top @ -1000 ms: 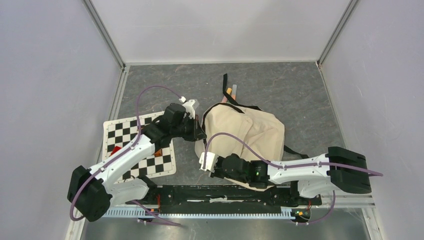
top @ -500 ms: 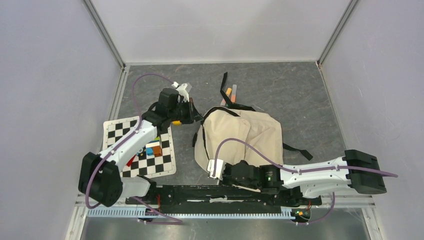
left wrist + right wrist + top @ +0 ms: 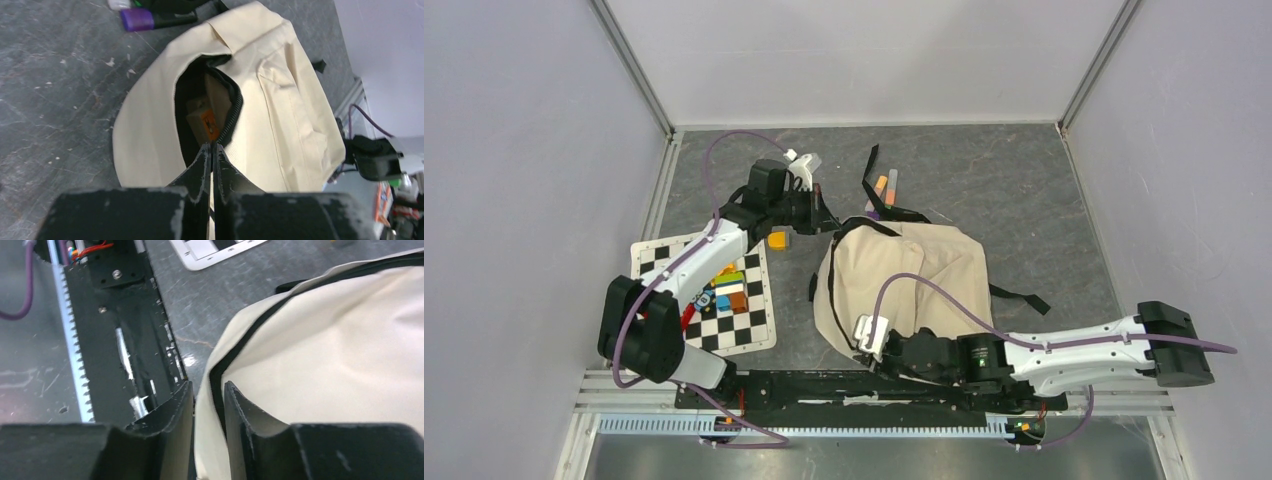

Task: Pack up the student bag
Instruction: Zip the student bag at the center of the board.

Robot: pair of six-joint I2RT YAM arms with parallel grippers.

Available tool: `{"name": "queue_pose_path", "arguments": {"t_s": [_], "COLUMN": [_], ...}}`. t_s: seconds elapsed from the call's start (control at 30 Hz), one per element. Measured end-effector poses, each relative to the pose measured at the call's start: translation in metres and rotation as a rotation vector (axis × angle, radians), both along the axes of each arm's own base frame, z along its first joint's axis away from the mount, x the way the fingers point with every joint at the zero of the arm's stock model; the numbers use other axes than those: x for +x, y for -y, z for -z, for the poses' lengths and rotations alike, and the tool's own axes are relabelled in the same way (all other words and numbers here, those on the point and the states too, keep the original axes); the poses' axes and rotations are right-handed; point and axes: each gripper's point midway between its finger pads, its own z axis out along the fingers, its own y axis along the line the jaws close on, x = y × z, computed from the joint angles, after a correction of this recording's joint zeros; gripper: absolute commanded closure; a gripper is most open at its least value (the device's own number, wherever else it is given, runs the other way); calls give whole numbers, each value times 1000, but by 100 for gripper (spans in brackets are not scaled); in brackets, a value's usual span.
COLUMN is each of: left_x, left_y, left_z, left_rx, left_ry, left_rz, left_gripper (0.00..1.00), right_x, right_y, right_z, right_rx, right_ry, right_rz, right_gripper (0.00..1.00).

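The cream student bag [image 3: 919, 270] lies mid-table with black straps trailing. In the left wrist view its black-zippered mouth [image 3: 205, 100] gapes, showing a brown item with an orange label inside. My left gripper [image 3: 827, 216] is at the bag's far-left rim; its jaws [image 3: 211, 146] are pressed together on the zipper edge of the opening. My right gripper [image 3: 861, 348] is at the bag's near-left edge, and it [image 3: 207, 390] is opening around the cream fabric with black piping [image 3: 220, 375].
A checkered mat [image 3: 749, 325] with several coloured blocks [image 3: 724, 285] lies left of the bag; a yellow block [image 3: 777, 240] sits off its far corner. Markers [image 3: 884, 185] lie beyond the bag, a purple one [image 3: 142, 20] among them. The black base rail [image 3: 125, 340] runs along the near edge.
My left gripper has moved toward the far side with the bag's rim, uncovering the blocks on the mat. My right gripper has drawn back toward the near edge and right with the bag's edge.
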Motion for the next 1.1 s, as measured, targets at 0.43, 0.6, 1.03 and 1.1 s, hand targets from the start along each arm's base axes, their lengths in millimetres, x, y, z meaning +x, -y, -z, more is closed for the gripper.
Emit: {"name": "queue_pose_path", "arguments": {"t_s": [0.43, 0.6, 1.03, 1.1], "left_x": [-28, -29, -21, -17], "left_y": [8, 7, 0, -7], "left_z": [-11, -10, -11, -15], "left_rx": [-73, -70, -1, 32], "left_ry": [21, 22, 87, 116], "left_rz": [151, 156, 150, 99], "left_gripper": [98, 98, 6, 1], "right_x": [120, 152, 215, 216], "right_y": [13, 14, 47, 47], "right_z": [-59, -57, -74, -76], "right_rx": [150, 168, 255, 264], "right_ry": [-76, -91, -85, -80], "right_rz": [401, 407, 392, 375], "right_gripper": [22, 18, 4, 5]}}
